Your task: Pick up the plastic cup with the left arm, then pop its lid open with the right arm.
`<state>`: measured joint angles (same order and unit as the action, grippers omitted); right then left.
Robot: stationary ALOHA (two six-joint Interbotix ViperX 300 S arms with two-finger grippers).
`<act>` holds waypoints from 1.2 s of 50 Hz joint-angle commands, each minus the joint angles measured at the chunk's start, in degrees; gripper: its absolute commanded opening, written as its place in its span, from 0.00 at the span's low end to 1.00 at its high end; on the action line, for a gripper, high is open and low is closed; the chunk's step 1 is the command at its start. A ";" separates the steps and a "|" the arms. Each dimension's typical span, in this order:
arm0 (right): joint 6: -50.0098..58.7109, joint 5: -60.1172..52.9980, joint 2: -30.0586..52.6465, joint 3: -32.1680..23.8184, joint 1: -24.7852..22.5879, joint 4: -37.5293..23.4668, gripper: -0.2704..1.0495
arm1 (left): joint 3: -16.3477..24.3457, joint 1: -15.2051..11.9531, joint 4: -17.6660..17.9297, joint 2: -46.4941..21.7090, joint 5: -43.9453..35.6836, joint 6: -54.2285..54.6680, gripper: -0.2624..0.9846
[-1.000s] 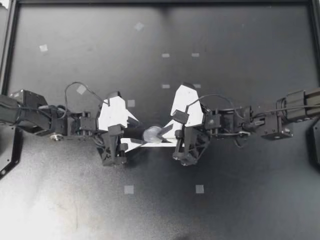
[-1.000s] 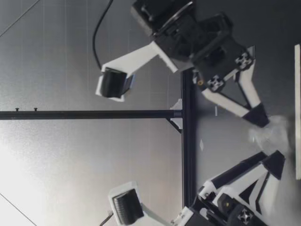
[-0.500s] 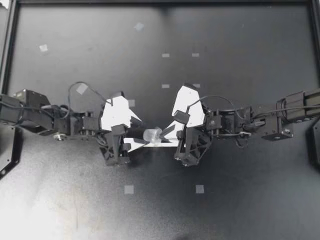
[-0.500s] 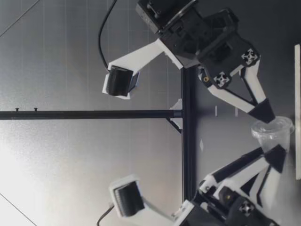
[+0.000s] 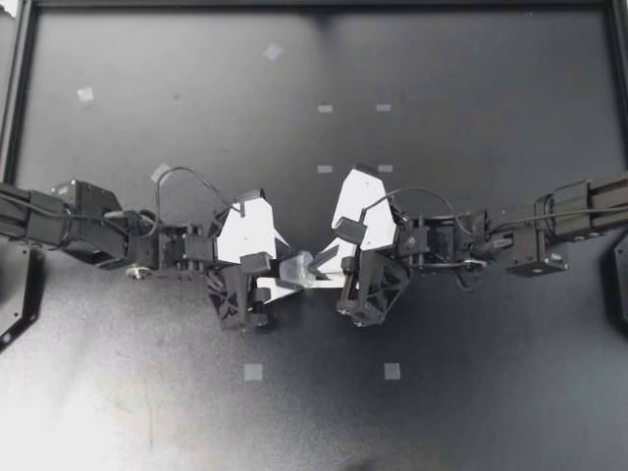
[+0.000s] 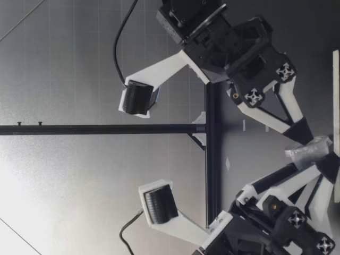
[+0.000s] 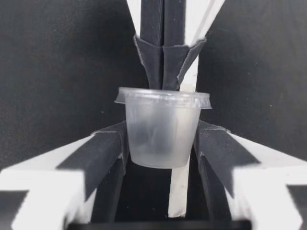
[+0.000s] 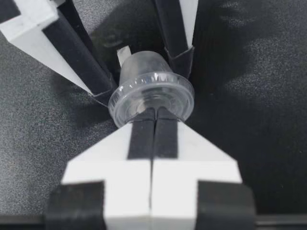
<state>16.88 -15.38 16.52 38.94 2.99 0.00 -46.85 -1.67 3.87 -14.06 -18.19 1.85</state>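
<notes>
Black jointed arms, looping black cables, white wedge-shaped fingers, black pads, cross-marked screws

Free tabletop across upper and lower frame, only flat tape squares. Centre blocked: left pincer clamps cup; right pincer, closed tight, at its rim. Mid-band barred by left arm, right arm.

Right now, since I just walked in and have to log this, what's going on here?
Two robot arms meet over one small clear cup in the middle of the black table. My left gripper is shut on the cup's body, one finger on each side, and holds it tilted. My right gripper has its fingers pressed together, with their tips at the rim of the cup's lid. I cannot tell whether they pinch the rim.
</notes>
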 commanded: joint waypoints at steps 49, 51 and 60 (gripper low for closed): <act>36.56 -26.63 -18.98 13.18 -1.85 1.58 0.78 | -12.66 0.09 0.00 17.75 -31.82 -4.83 0.29; 41.22 -34.01 -17.58 14.59 -1.85 1.58 0.78 | -12.92 0.00 0.00 17.58 -32.87 -4.75 0.29; 51.15 -51.15 -7.03 13.10 -1.76 1.14 0.78 | -11.78 0.09 0.00 16.88 -32.78 -4.92 0.29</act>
<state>67.24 -63.37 7.03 54.05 1.41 1.49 -59.85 -1.67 3.87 2.29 -50.36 -2.99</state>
